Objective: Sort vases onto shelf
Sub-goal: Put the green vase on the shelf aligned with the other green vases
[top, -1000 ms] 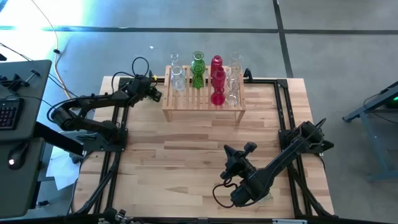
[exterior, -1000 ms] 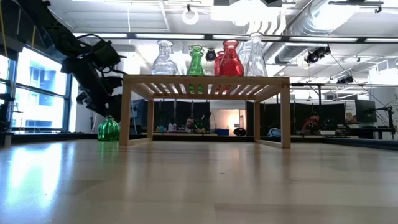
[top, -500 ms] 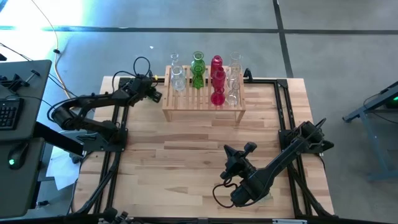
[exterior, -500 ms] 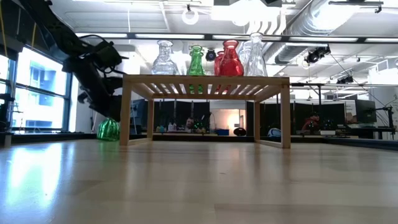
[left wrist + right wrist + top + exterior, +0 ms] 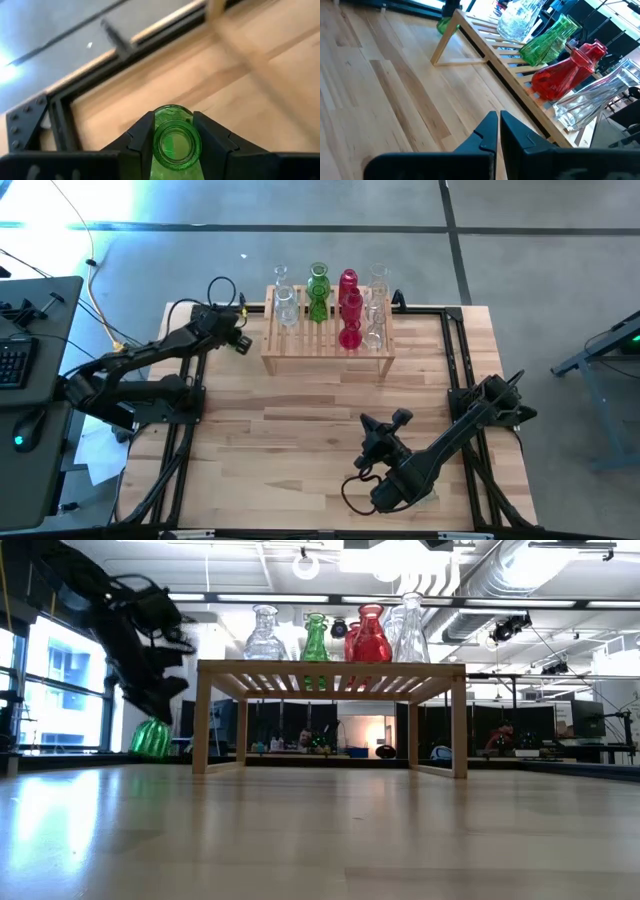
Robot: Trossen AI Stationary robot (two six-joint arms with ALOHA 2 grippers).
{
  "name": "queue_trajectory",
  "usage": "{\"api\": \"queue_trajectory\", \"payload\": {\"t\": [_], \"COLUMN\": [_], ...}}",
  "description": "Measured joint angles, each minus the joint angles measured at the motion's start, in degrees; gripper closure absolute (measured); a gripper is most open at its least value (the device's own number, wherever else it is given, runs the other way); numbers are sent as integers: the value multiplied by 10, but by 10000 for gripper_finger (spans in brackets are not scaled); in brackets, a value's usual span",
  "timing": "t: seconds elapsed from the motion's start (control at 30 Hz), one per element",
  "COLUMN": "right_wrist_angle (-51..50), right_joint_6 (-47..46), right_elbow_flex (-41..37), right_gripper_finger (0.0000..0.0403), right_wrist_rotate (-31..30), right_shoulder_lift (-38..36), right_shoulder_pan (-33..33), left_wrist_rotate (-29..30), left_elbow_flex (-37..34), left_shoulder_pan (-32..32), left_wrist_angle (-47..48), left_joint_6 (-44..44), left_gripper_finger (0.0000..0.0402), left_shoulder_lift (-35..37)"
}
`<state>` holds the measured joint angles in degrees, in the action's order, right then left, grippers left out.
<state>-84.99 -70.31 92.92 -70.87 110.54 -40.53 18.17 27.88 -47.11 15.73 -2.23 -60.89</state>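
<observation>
1. Nearest the front edge of the table [image 5: 300, 470], the right gripper [image 5: 385, 430] waits with its two fingers pressed together and nothing between them; in the right wrist view it [image 5: 497, 131] points across bare planks toward the shelf.
2. Past the middle of the table stands the shelf [image 5: 328, 345], a low light-wood rack with a slatted top, set toward the far edge.
3. On its slats the vases are grouped: clear ones [image 5: 285, 305] at the left end, a green one [image 5: 318, 288] next, red ones [image 5: 349, 308] after that, and clear ones [image 5: 377, 310] again at the right end. In the low view they stand upright in a row on top, a clear vase [image 5: 265, 635], a green vase [image 5: 316, 638] and a red vase [image 5: 371, 636] among them.
4. Just off the shelf's left end, near the table's far left corner, the left gripper [image 5: 238, 340] is clenched on a small green vase [image 5: 152, 738].
5. The left wrist view shows the fingers [image 5: 140, 142] on either side of that vase's neck, its round mouth [image 5: 176, 145] facing the camera.
6. In the low view the green vase hangs tilted beside the shelf's left leg; whether its base touches the tabletop I cannot tell.
</observation>
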Motion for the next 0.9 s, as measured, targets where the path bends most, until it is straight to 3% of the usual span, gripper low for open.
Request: {"api": "queue_trajectory", "payload": {"t": [0.43, 0.67, 0.9], "right_wrist_angle": [12, 19, 20], "right_joint_6": [22, 23, 24], "right_elbow_flex": [0, 1, 1], "right_gripper_finger": [403, 403, 403], "right_wrist_rotate": [36, 36, 39], "right_shoulder_lift": [-5, -15, -16], "right_shoulder_pan": [-17, -29, -31], "left_wrist_rotate": [22, 98, 70], "left_elbow_flex": [19, 87, 147], "left_shoulder_pan": [128, 183, 241], "left_wrist_angle": [76, 157, 178], "left_joint_6": [-61, -74, -82], "left_gripper_finger": [300, 300, 300], "left_shoulder_lift": [168, 212, 226]}}
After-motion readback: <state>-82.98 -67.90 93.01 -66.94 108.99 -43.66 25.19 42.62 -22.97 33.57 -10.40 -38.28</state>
